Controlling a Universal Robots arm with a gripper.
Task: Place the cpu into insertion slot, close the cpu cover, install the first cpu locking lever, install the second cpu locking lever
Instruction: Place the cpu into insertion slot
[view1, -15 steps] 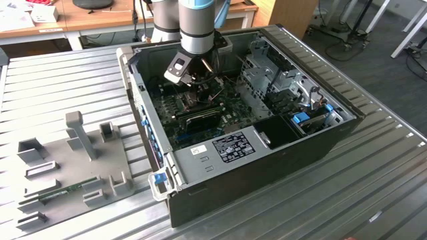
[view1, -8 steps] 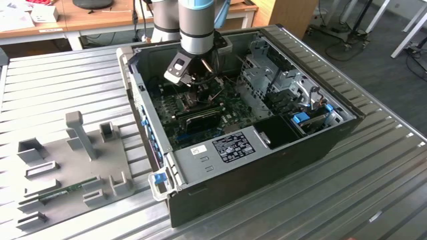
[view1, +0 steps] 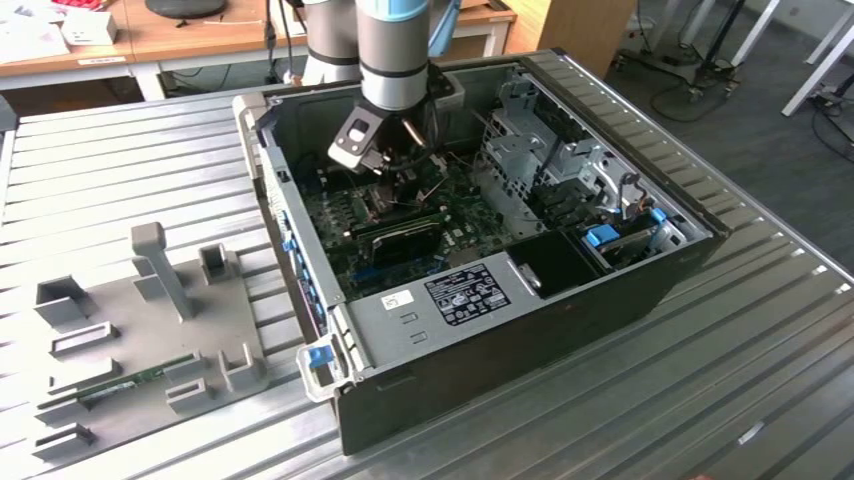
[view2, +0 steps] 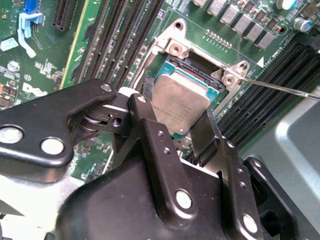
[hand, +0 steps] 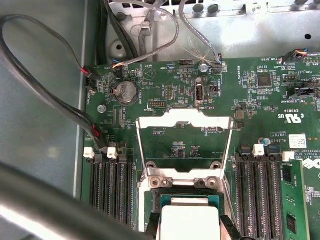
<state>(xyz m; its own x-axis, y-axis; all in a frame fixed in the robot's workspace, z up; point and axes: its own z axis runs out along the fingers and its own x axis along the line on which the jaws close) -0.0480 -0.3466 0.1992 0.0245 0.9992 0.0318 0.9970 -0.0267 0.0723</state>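
The arm (view1: 394, 50) is being held nearly upright, its wrist being kept still inside the open computer case (view1: 534, 330) that is being supported on the ribbed metal table (view1: 120, 170). The cpu (view2: 180, 97) is being clamped at two opposite edges by the black fingers of the gripper (view2: 172, 114), directly over the insertion slot (view2: 189, 66). Whether chip and socket are touching cannot be told. The cpu cover (hand: 186, 116) is being kept swung open, lying back over the green board (hand: 165, 85) just beyond the slot.
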